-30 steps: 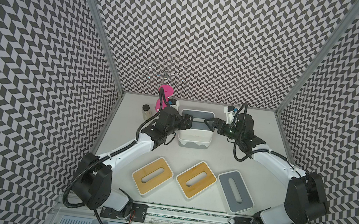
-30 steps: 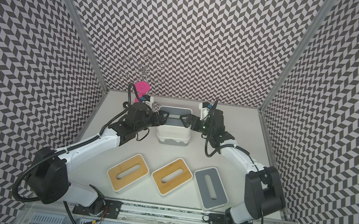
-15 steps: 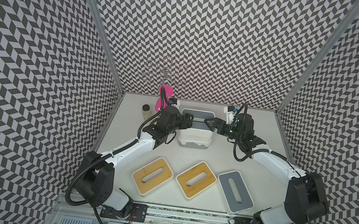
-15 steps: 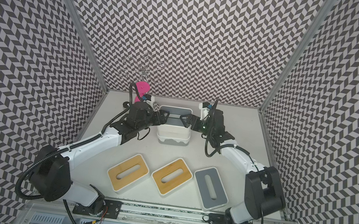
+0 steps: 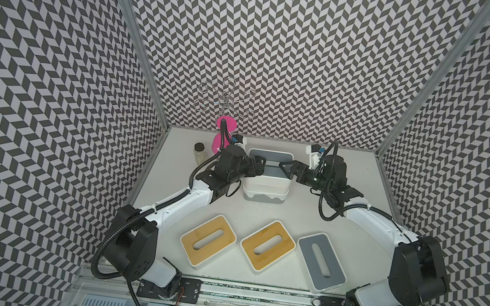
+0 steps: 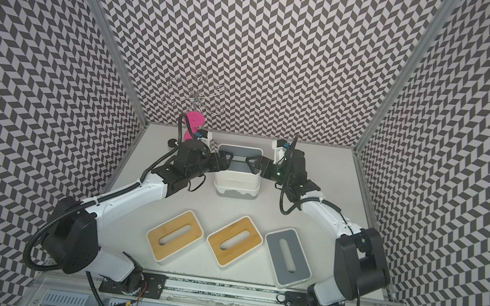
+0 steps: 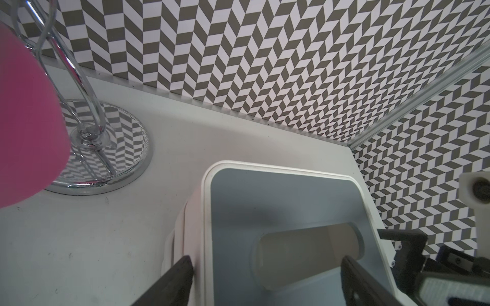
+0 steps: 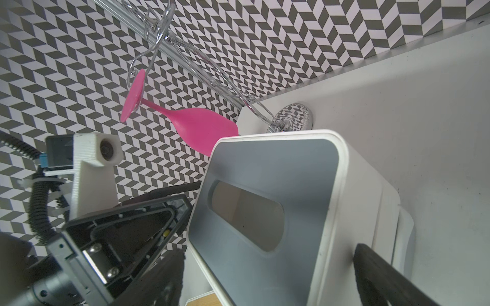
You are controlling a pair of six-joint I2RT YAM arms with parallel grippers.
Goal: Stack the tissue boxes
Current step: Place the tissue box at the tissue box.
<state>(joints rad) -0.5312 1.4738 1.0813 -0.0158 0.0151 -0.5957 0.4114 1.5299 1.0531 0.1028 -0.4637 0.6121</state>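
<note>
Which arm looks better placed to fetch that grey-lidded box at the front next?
Right, probably. The grey-lidded tissue box lies at the front beside the right arm's base; both bamboo-lidded tissue boxes sit between it and the left arm.

Stacked tissue boxes (image 5: pixel 266 186): smooth matt white plastic, grey lid (image 7: pixel 278 206); tan lid (image 5: pixel 220 247) wood-grain; rack base (image 7: pixel 124 148) mirror chrome; tabletop (image 7: pixel 79 238) matt, scuffed

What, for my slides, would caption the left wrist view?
Left gripper open over the grey-lidded tissue box atop the stack, chrome rack base and pink glass beside it.
</note>
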